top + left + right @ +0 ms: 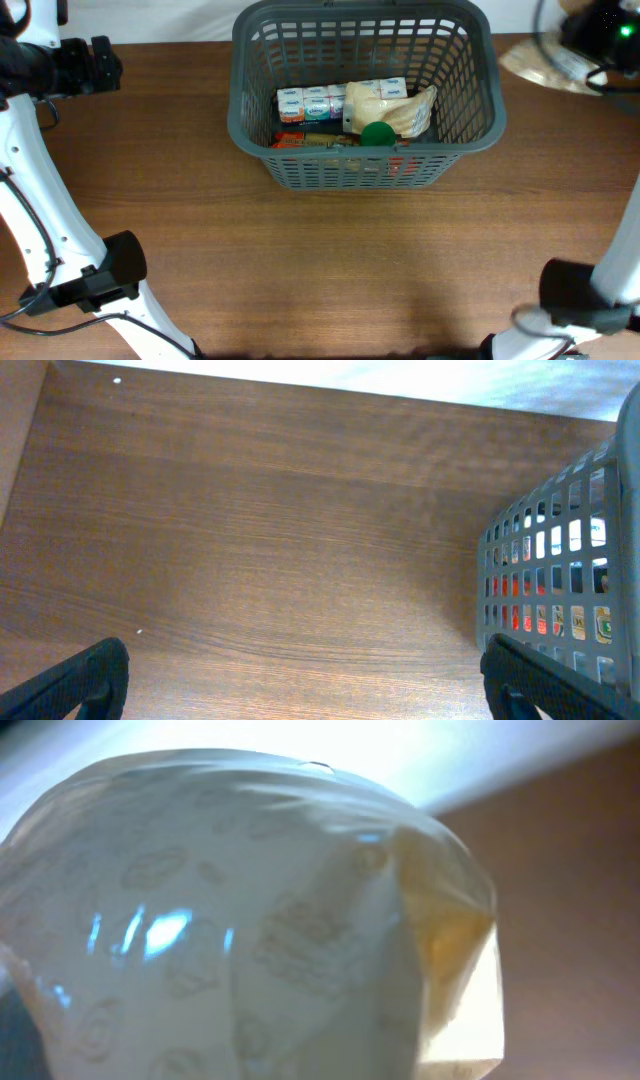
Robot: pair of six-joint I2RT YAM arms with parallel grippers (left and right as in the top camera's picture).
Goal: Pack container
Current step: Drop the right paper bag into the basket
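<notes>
I count one container (360, 172), the big dark grey slotted basket, sitting at the far middle of the table (300, 260). Inside it I see one row of small white packs (340, 99), though I can't settle their number. There is also one clear bag of pale yellow stuff (400, 112), one round green cap (377, 133) and one red-orange packet (300, 140) along the near wall. Outside it one pale printed bag (540, 62) hangs in the right gripper, above the far right of the table.

There are two arms. The left gripper (305, 685) sits at the far left, well apart from the container. In its wrist view the two fingers (75, 682) stand wide apart with only bare wood between them. The container's lattice corner (560, 560) shows off to the right in that view, beside the gripper and not under it.

The right gripper (590, 35) is at the far right corner, holding the pale bag up in the air, with the container off to one side. Its wrist camera is filled by that bag (250, 920), and its jaws are shut on it.
</notes>
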